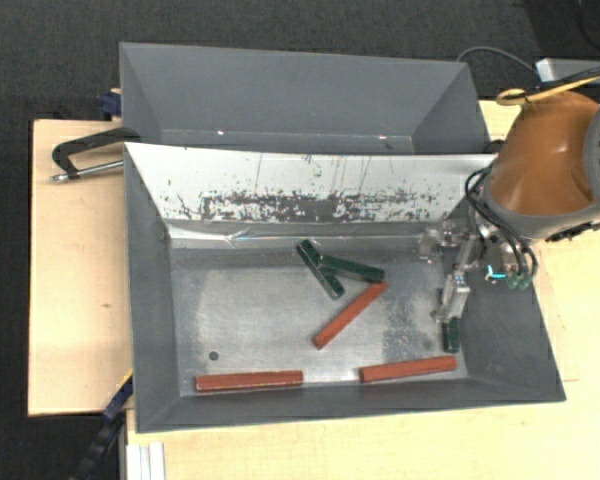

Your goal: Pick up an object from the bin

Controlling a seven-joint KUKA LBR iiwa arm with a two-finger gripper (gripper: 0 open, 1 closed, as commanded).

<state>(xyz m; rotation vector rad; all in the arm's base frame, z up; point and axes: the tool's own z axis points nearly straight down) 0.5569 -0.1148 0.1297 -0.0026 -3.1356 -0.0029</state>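
A short dark green block (450, 337) lay near the right wall of the bin's floor, end-on just under the tip of the gripper (448, 313), which hung down over it from the right. Whether the gripper was apart, together or clamped on the block could not be told. Just below the block, a red-brown bar (407, 370) lay along the near wall. Farther left, a second red-brown bar (349, 316) lay slanted at mid-floor, its upper end near two dark green bars (322, 269) that crossed in a V. A third red-brown bar (248, 380) lay at the near left of the grey metal bin (150, 298).
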